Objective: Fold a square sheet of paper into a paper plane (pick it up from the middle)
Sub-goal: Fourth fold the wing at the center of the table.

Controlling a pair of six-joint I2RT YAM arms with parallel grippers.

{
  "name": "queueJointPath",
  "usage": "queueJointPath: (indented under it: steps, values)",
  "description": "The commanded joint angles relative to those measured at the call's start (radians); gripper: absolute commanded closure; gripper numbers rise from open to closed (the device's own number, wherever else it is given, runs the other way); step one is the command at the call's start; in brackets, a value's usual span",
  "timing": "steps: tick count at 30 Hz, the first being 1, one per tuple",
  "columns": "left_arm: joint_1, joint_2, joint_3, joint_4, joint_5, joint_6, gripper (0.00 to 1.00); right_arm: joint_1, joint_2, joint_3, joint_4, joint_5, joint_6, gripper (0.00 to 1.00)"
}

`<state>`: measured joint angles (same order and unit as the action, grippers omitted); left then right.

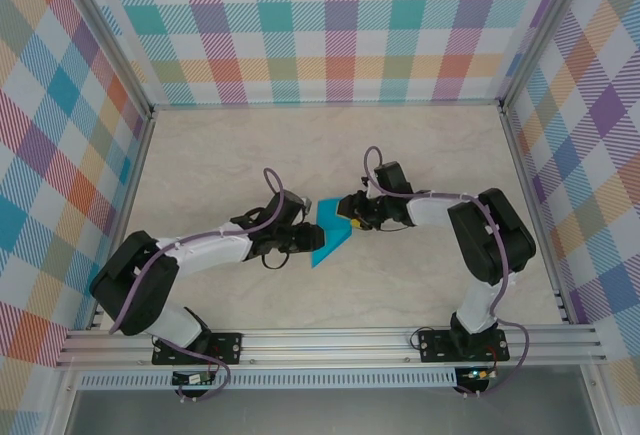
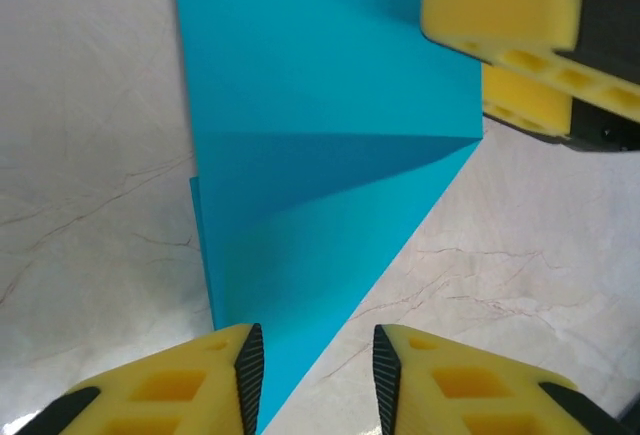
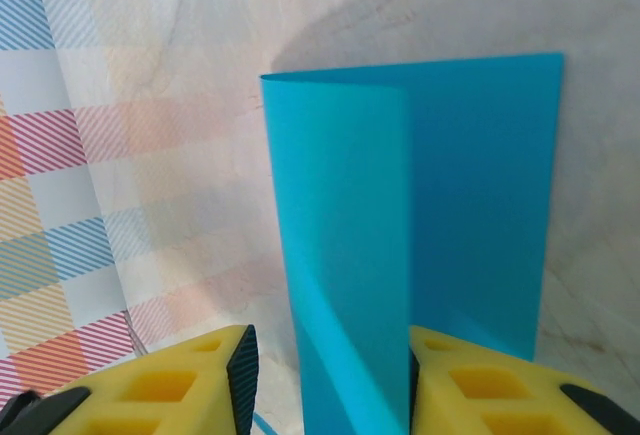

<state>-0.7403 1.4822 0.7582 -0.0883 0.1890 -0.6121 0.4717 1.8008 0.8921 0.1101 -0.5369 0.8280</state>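
While both arms reach in to the middle of the table (image 1: 200, 155), the paper (image 1: 330, 237) lies there between the two grippers. It is folded into a teal strip with a slanting crease that narrows to a point on the left arm's side. The left gripper (image 2: 315, 373) is released, its jaws partly open. The paper's pointed end runs into the gap between its yellow fingers (image 2: 190, 390), passing under one pad, while bare table shows between the paper and the other pad. The right gripper (image 3: 330, 375) is likewise partly open and not clenched. In its wrist view the paper runs out from between its fingers (image 3: 190, 385), a paler flap curled over a darker layer with a rounded fold at the far end. One edge of the flap lines up with one pad, and a strip of table separates the paper from the other. In the left wrist view, one right finger overlaps the paper's far corner and the other sits just beside its edge. Whether either finger presses on the paper I cannot tell.
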Motion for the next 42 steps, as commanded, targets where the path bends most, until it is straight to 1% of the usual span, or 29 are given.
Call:
queueJointPath:
  steps: [1,3,5,9,14,20,25,28,31,35,38,42]
  values:
    - [-0.071,-0.071,0.025,-0.074,-0.169,0.015,0.61,0.004,0.026,0.052,-0.047,-0.040,-0.048,0.60]
    - [-0.129,-0.076,0.036,-0.106,-0.270,0.024,0.58,0.003,0.026,0.060,-0.052,-0.044,-0.050,0.61]
    - [-0.176,-0.057,0.048,-0.128,-0.346,0.030,0.55,0.004,0.022,0.066,-0.060,-0.046,-0.053,0.61]
    - [-0.259,0.011,0.104,-0.180,-0.482,0.041,0.52,0.004,0.019,0.076,-0.072,-0.054,-0.052,0.63]
    - [-0.315,0.103,0.165,-0.253,-0.615,0.047,0.48,0.004,0.019,0.085,-0.086,-0.059,-0.058,0.64]
    - [-0.359,0.201,0.208,-0.279,-0.695,0.038,0.46,0.003,0.019,0.097,-0.099,-0.058,-0.056,0.64]
    - [-0.387,0.252,0.230,-0.293,-0.733,0.031,0.46,0.004,0.009,0.097,-0.101,-0.059,-0.047,0.64]
    - [-0.392,0.264,0.226,-0.284,-0.734,0.022,0.47,0.004,0.002,0.094,-0.105,-0.055,-0.047,0.64]
    - [-0.396,0.274,0.223,-0.280,-0.740,0.009,0.51,0.004,-0.001,0.089,-0.107,-0.053,-0.046,0.64]
    - [-0.398,0.286,0.222,-0.282,-0.749,-0.003,0.58,0.004,-0.002,0.087,-0.110,-0.051,-0.046,0.64]
    - [-0.398,0.289,0.224,-0.281,-0.750,-0.005,0.67,0.004,-0.001,0.088,-0.110,-0.049,-0.046,0.64]
    - [-0.398,0.296,0.229,-0.294,-0.767,-0.017,0.68,0.004,-0.003,0.090,-0.111,-0.047,-0.047,0.64]
